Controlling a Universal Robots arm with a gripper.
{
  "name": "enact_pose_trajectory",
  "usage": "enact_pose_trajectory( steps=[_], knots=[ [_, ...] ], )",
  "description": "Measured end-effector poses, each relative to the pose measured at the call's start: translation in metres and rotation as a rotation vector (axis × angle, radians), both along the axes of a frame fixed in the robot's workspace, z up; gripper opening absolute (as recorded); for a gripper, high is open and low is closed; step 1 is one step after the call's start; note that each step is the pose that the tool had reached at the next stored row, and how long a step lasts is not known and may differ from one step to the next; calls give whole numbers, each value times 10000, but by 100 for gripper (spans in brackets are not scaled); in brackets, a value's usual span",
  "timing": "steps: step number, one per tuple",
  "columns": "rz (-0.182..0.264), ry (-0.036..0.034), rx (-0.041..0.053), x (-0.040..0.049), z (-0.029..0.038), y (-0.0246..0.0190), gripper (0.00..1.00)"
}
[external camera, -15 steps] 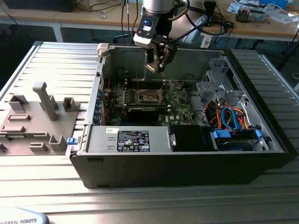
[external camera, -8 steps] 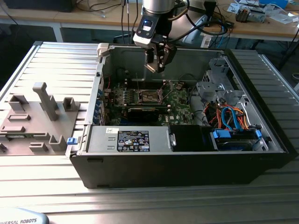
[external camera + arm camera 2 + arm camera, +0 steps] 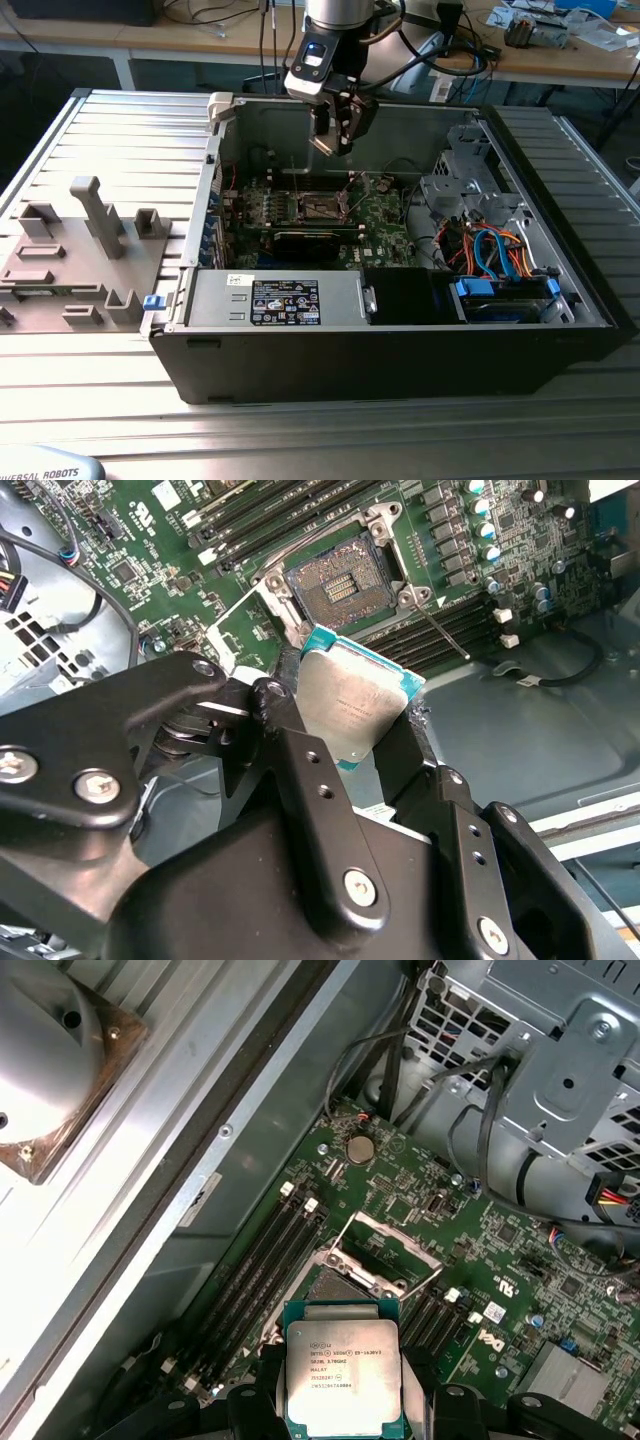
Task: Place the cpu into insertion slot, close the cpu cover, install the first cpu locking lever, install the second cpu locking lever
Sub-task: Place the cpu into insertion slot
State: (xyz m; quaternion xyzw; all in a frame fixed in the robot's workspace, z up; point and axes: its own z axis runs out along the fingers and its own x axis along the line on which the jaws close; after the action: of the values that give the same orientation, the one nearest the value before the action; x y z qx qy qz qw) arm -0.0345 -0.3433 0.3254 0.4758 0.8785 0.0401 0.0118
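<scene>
A: Exterior view. The arm comes down from above into the open computer case (image 3: 400,330) on the bench (image 3: 300,430). The claw (image 3: 340,128) points down at a slight tilt, over the motherboard (image 3: 385,215). It hangs well above the insertion slot (image 3: 318,208), a touch to the exterior view's right of it.

B: Step in hand?

A: Judged the first one: placing the cpu. Nothing is seated in the slot, and no cover or lever work shows as done.

B: Second wrist view?

A: The claw (image 3: 345,720) is clamped on the cpu (image 3: 355,705), one black finger (image 3: 275,705) on each opposite edge, silvery face toward the camera. The plate is held tilted, apart from the board. The insertion slot (image 3: 335,585) lies beyond it, bare, with its contact field exposed. The cpu cover (image 3: 238,625) stands swung open beside it. One thin locking lever (image 3: 442,632) lies free along the memory slots (image 3: 260,515).

B: First wrist view?

A: The cpu (image 3: 343,1375) is gripped near the frame's lower edge, printed face up. The insertion slot (image 3: 335,1288) sits just past its far edge, partly hidden by it. The open cpu cover (image 3: 390,1250) rises behind the slot.

B: What does the placement call for?

A: By judgement, levelling the plate, squaring its edges with the slot's rim, and a straight descent. The risk is a corner landing first on the contacts. The open cover leaves the way down clear on that side.
</scene>
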Motion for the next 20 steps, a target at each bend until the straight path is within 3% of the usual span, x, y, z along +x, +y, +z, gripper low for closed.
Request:
enact_pose_trajectory(
  steps=[20],
  knots=[
    [-159,0,-1,0,-1,0,54]
  ],
)
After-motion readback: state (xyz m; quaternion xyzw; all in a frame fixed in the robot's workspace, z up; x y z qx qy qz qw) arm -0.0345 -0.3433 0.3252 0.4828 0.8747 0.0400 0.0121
